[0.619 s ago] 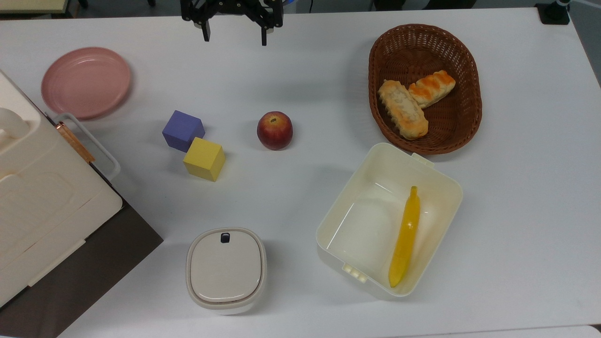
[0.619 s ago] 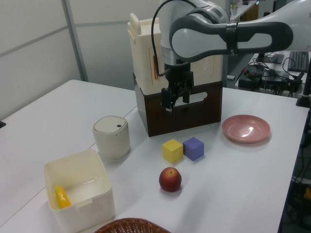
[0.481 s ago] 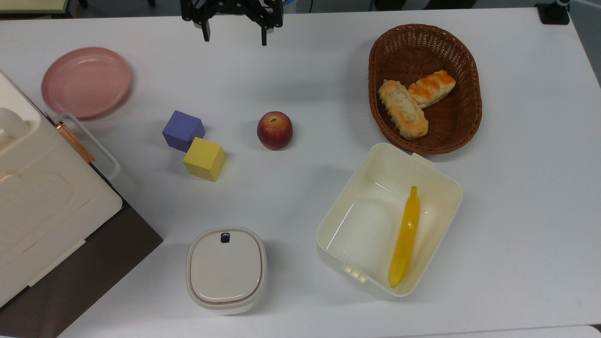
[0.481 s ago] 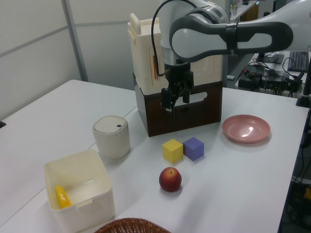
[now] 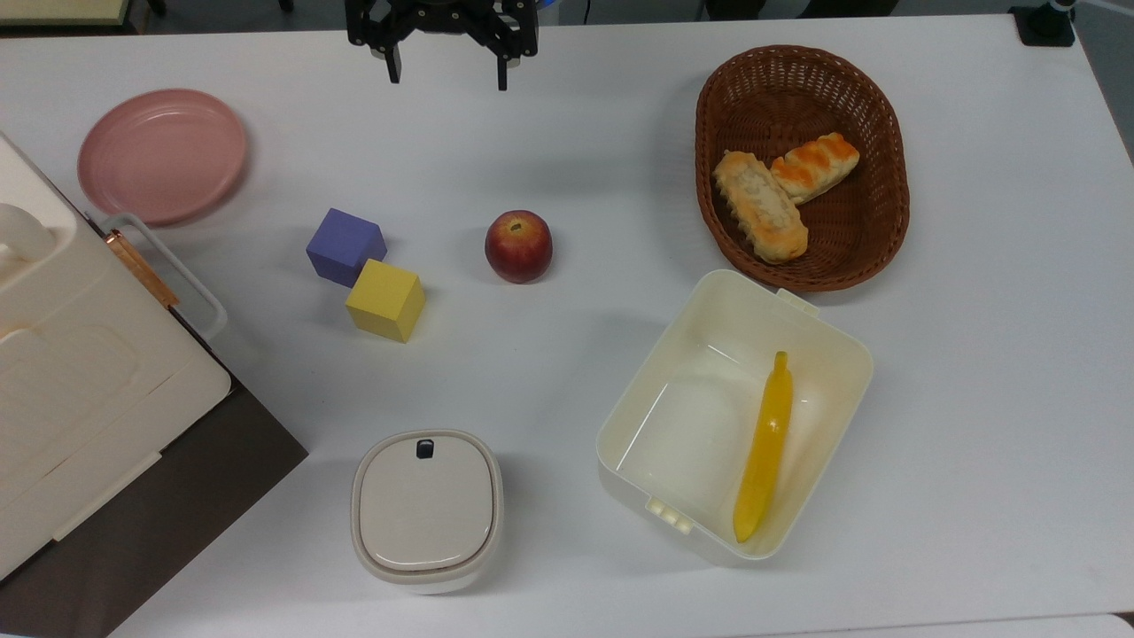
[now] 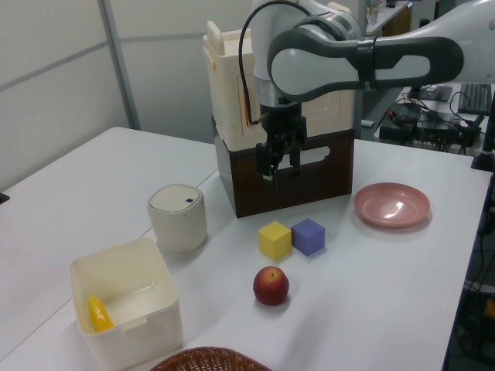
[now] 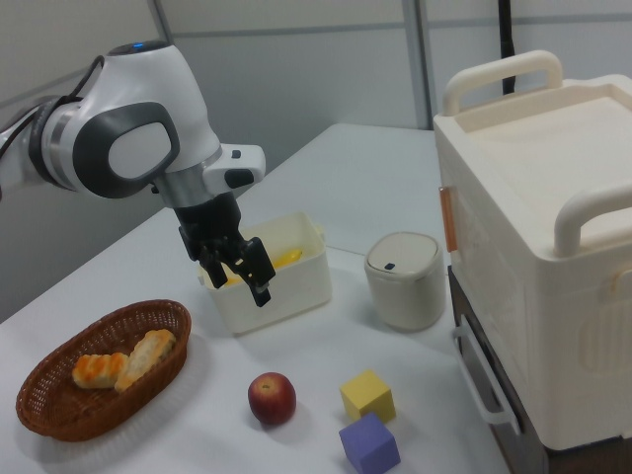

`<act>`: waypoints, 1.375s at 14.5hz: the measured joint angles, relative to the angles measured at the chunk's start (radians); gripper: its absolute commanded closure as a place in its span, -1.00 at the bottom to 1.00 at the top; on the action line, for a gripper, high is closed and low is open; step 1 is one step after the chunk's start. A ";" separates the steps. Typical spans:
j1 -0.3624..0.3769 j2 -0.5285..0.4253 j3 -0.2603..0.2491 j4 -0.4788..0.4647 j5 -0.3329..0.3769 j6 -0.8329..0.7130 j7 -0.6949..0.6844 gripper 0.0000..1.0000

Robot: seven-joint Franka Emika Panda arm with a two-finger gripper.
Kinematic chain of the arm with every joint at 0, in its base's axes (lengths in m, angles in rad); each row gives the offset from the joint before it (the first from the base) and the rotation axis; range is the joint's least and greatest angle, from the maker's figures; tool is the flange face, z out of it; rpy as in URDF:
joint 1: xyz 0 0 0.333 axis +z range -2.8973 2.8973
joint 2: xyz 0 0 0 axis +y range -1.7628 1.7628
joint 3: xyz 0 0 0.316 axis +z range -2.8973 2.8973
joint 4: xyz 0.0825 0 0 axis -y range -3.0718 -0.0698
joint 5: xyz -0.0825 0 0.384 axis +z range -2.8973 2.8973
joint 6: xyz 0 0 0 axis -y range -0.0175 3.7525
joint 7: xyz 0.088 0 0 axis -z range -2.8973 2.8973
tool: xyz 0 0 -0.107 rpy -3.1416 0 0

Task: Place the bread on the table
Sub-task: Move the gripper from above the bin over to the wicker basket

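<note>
Approach step, jaws spread and empty on gripper [image 5: 446,69] above bench [image 5: 585,133], far from bread [image 5: 760,206] lying in basket [image 5: 886,221] at top view's right; next, reaching across.

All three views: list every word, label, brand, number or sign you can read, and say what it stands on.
None: no readable text in any view.
The small dark mark on the lidded container's top is a plain patch, not lettering.
The bread, basket, box, plate, cubes and arm carry no print.
</note>
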 measured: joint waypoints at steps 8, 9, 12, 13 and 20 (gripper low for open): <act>0.134 0.023 0.014 -0.001 0.007 0.001 0.001 -1.00; 0.164 0.031 0.016 -0.001 0.007 0.005 0.004 -1.00; 0.254 0.072 0.018 -0.002 0.008 0.050 0.074 -1.00; 0.281 0.090 0.018 -0.002 0.008 0.077 0.099 -1.00; 0.461 0.217 0.021 -0.003 0.008 0.235 0.192 -1.00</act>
